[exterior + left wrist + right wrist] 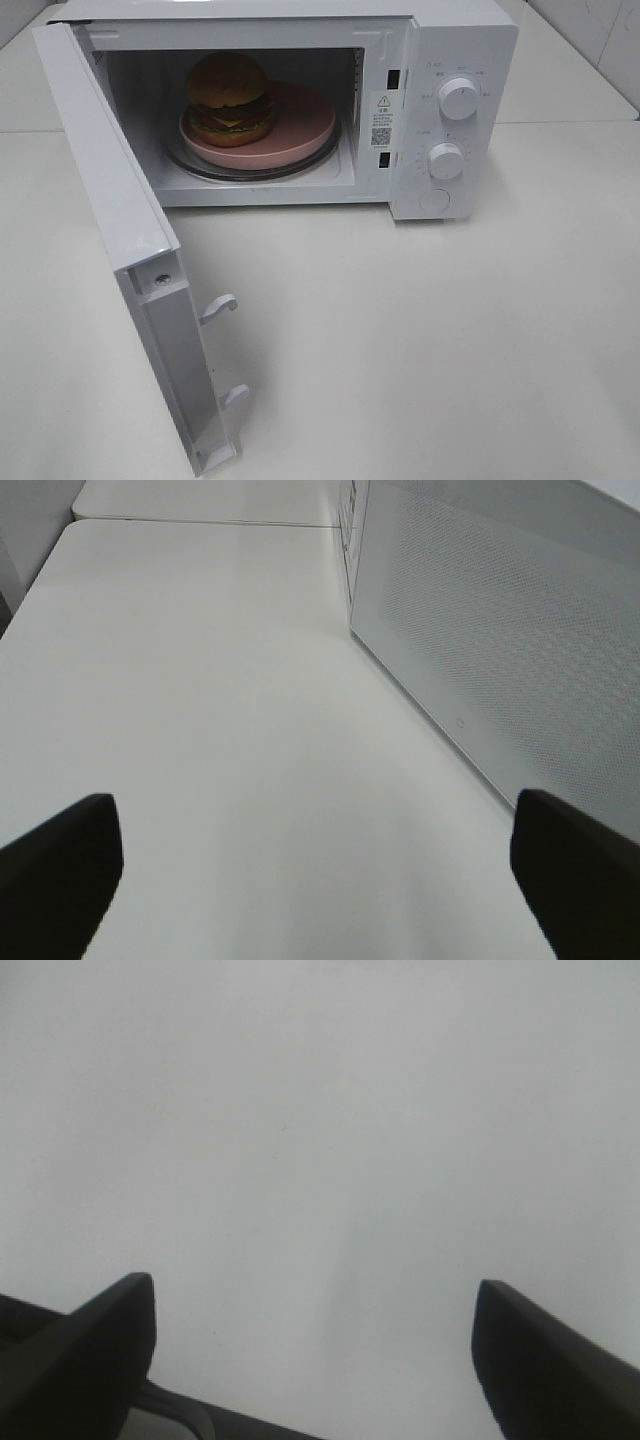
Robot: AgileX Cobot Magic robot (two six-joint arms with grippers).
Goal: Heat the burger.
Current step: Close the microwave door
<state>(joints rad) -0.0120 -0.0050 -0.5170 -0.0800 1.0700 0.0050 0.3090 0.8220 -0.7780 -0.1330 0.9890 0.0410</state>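
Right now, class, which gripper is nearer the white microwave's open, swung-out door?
Left. The left gripper hangs beside the perforated door; the right gripper faces white tabletop, no door in view.

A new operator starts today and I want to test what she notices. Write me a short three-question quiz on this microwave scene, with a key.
1. True or false: the microwave door is shut.
2. Inside, the burger sits on: A) a bowl B) a pink plate C) a napkin.
3. Fill in: the left gripper and right gripper are both ____, holding nothing.

Key: 1 false; 2 B; 3 open.
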